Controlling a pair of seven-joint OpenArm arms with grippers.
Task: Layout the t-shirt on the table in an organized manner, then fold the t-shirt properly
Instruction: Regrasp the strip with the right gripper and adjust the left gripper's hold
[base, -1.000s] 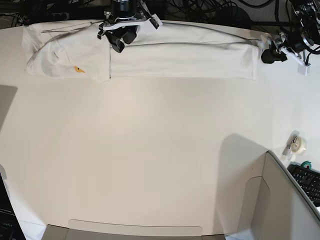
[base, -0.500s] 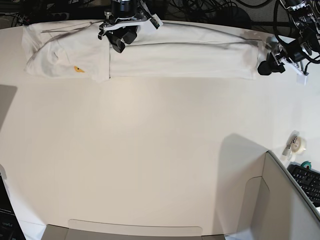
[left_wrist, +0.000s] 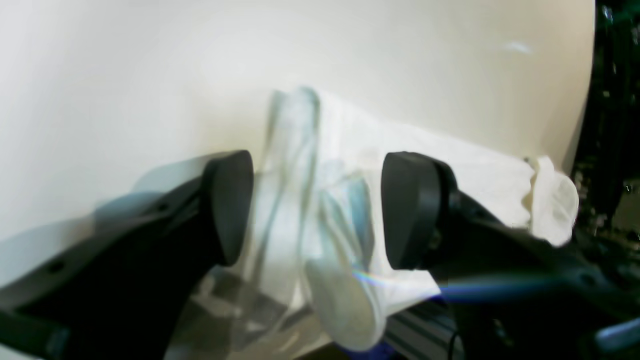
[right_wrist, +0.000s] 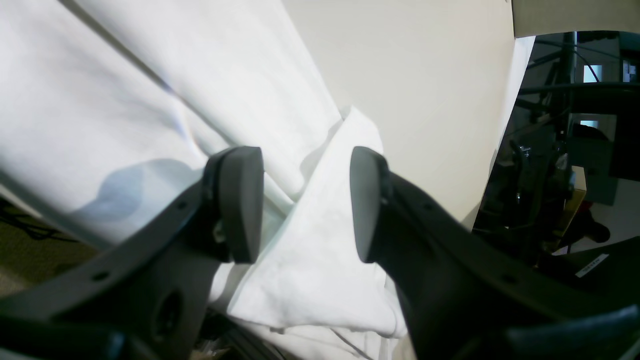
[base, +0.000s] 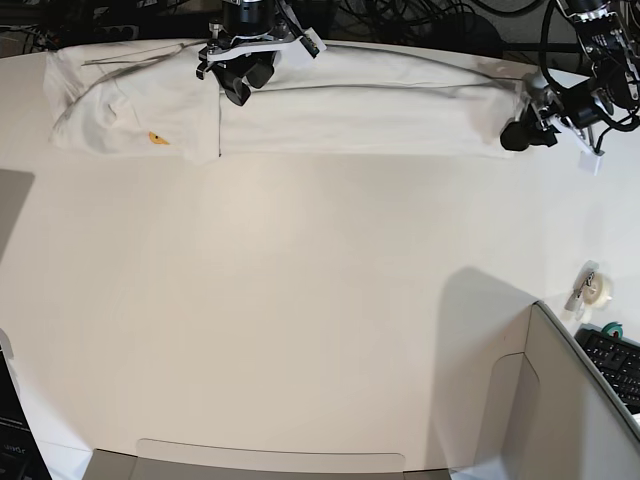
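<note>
T-shirt (base: 300, 105) folded into long band along far edge of bench (base: 300, 300), small orange print patch showing toward left end. Left gripper (base: 522, 136) at right end of band, jaws wide apart, bunched hem between them in wrist view, not clamped. Right gripper (base: 238, 80) over band left of middle, jaws apart, straddling cloth fold, no grip seen. Tape roll (base: 597, 290) near right edge, well apart from t-shirt
</note>
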